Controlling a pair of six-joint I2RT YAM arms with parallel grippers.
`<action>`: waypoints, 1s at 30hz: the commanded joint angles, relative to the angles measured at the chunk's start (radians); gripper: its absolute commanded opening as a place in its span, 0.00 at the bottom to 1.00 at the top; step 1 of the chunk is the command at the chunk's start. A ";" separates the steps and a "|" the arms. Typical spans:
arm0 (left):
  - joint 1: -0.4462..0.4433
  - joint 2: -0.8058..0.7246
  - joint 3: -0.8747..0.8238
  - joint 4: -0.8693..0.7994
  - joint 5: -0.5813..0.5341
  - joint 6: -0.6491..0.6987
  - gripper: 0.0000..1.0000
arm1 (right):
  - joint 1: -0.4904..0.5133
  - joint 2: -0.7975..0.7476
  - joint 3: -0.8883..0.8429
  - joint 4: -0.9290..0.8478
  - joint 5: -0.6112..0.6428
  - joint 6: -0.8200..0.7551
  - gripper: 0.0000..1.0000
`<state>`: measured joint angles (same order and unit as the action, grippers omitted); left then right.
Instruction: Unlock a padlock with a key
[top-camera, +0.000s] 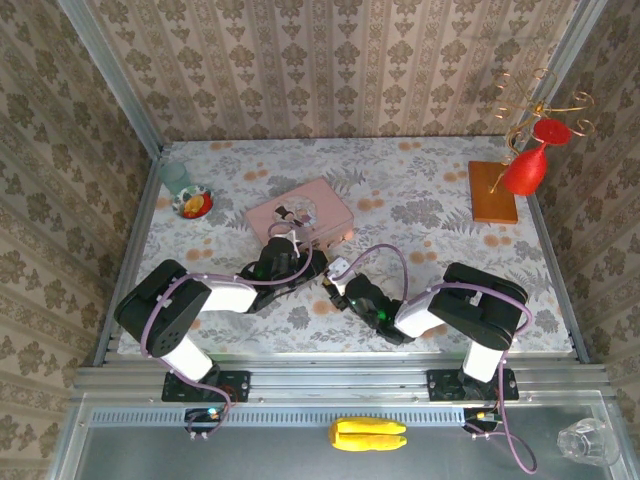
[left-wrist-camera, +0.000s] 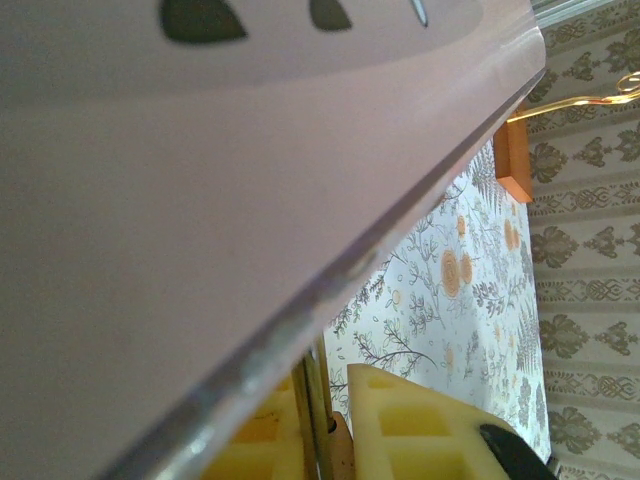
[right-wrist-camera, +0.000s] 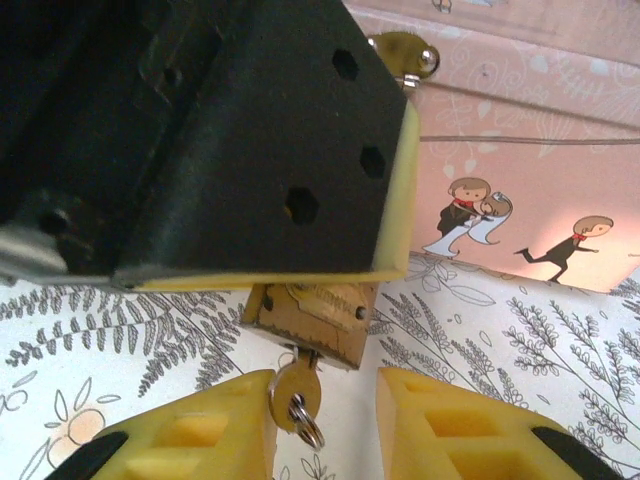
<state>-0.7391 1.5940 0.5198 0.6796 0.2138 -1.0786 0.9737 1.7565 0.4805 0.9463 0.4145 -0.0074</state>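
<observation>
The padlock is a small brass block pinched from above between the yellow pads of my left gripper, which is shut on it. One black left finger covers the lock's top. A brass key with a small ring sticks out of the lock's underside. My right gripper is just below it, jaws apart. The key rests against the left yellow fingertip and stands clear of the other one. From above, both grippers meet in front of the pink tin.
The pink tin with its cartoon couple lies right behind the lock. A red wine glass hangs on a gold stand with a wooden base at the back right. A small glass and a dish stand at the back left.
</observation>
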 joint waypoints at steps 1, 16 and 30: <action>0.001 -0.045 0.028 0.085 0.025 -0.003 0.00 | 0.012 0.018 0.027 0.028 0.050 -0.004 0.34; -0.003 -0.028 0.048 0.092 0.050 0.002 0.00 | 0.016 -0.026 0.022 -0.031 0.060 0.058 0.11; -0.011 -0.002 0.060 0.086 0.055 0.009 0.00 | -0.039 -0.083 0.014 -0.116 -0.171 0.368 0.05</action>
<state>-0.7391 1.5978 0.5274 0.6739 0.2157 -1.0809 0.9592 1.7054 0.4965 0.8619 0.3458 0.2104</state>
